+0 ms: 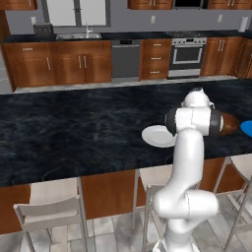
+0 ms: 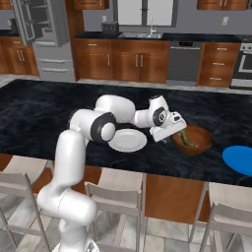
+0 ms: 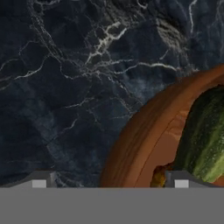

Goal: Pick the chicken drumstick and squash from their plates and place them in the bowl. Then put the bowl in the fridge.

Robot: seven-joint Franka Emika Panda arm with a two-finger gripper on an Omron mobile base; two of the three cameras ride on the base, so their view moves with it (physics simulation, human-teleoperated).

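The bowl point(image 2: 193, 140) sits on the dark marble counter point(image 2: 44, 106) and serves as the landmark here. It is a reddish-brown wooden bowl with a darker rim, and the squash point(image 2: 184, 138) lies inside it, a dark green striped piece leaning against the inner wall. In the hand view the squash point(image 3: 204, 140) fills the right part of the bowl's hollow, and a small orange-brown bit, apparently the chicken drumstick point(image 3: 158, 176), peeks out beside it low in the bowl point(image 3: 144, 140).

The gripper point(image 2: 178, 129) hangs over the bowl's near-left rim, tilted down toward it. Its jaws stand wide apart with nothing between them: one fingertip point(image 3: 40, 180) is over bare counter point(image 3: 65, 87) outside the bowl, the other over the bowl's inside next to the squash.

The white plate point(image 2: 128, 140) lies flat on the counter just to the left of the bowl, bare on top, partly behind the arm's elbow. The blue plate point(image 2: 238, 158) lies to the right of the bowl, near the counter's front edge, cut off by the picture's border. In the left base view the white plate point(image 1: 158, 136) shows left of the arm, with the bowl point(image 1: 229, 123) mostly hidden behind the arm and the blue plate point(image 1: 246, 128) at the right edge.

The fridge point(image 2: 42, 34) stands far behind and to the left of the bowl, across the kitchen, its door open.
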